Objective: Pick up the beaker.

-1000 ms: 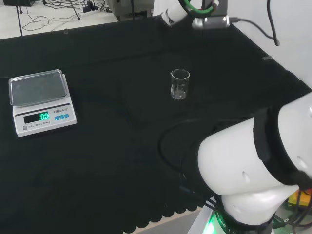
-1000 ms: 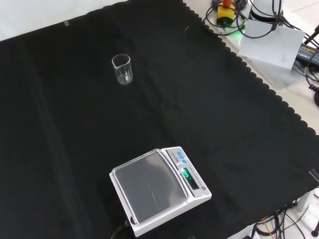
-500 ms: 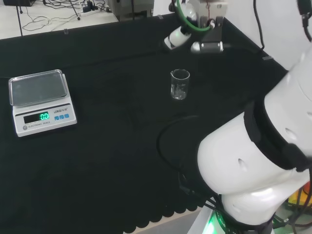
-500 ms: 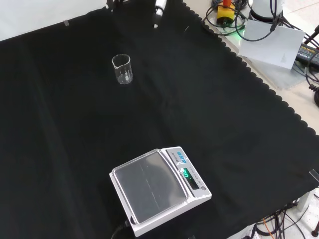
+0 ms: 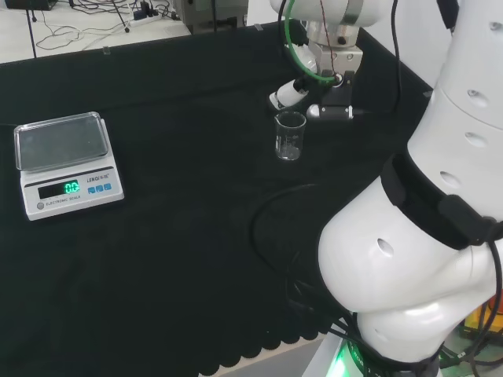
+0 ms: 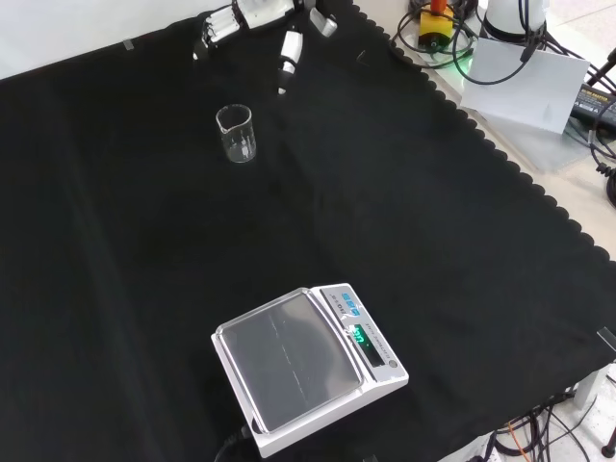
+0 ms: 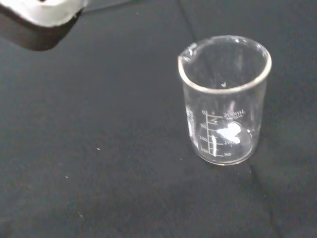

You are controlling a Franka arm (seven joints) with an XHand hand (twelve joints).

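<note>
A small clear glass beaker (image 5: pixel 290 136) stands upright and empty on the black cloth, seen also in the front view as the beaker (image 6: pixel 237 134) and close up in the wrist view as the beaker (image 7: pixel 224 98). The hand (image 5: pixel 313 100) hangs just beyond and to the right of the beaker in the head view, its fingers straight and spread, touching nothing. In the front view the hand (image 6: pixel 274 24) comes in from the top, a little above the beaker, with one finger (image 6: pixel 288 55) pointing down toward it. A gap of cloth lies between hand and beaker.
A white electronic scale (image 5: pixel 67 162) with a steel pan stands at the left in the head view; it shows as the scale (image 6: pixel 306 366) near the front edge in the front view. The arm's white links (image 5: pixel 424 243) rise at the right. Cables lie beyond the cloth's scalloped edge (image 6: pixel 481 135).
The hand has come down from the far edge of the bench toward the beaker and now hangs close beside it. The beaker and scale have not moved.
</note>
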